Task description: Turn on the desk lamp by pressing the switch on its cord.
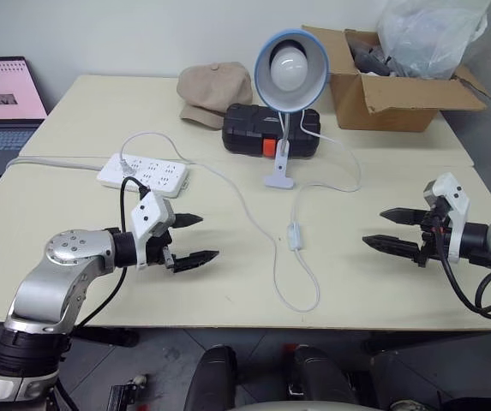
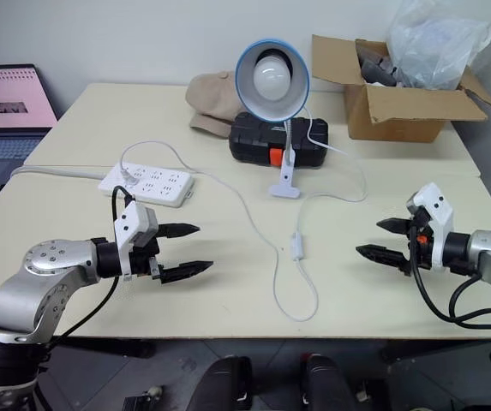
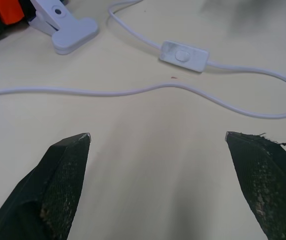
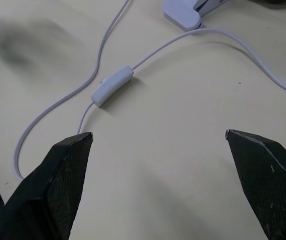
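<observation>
Both arms are hovering above the table [image 1: 74, 282] with nothing in hand. The left gripper [image 1: 195, 238] is sitting at lower left of the head view, jaws spread wide and empty; the right gripper [image 1: 392, 231] is sitting at mid right, likewise wide and empty. Both are pointing inward toward the frame's centre.

The switch [image 1: 295, 236] is lying flat on the table just right of centre, between the two grippers and apart from both, and appears somewhat nearer the right one. The press has not yet been made; the bulb looks unlit.

Recommendation for the step in hand: one fingertip should be coming down squarely on the rocker button, which the left wrist view shows as a small raised oval in the middle of the switch's body. A glancing push is likely to slide the light housing across the smooth surface, so pressure should be running straight down. The cord [image 1: 254, 214] loops loosely on either side of the switch and could snag a finger.

Condition of the task's thing: the desk lamp [image 1: 290, 73] is standing at upper centre, blue shade facing the camera, white globe bulb inside, thin neck dropping to a white clamp foot. The switch is a small white oblong, clean and unobstructed.
</observation>
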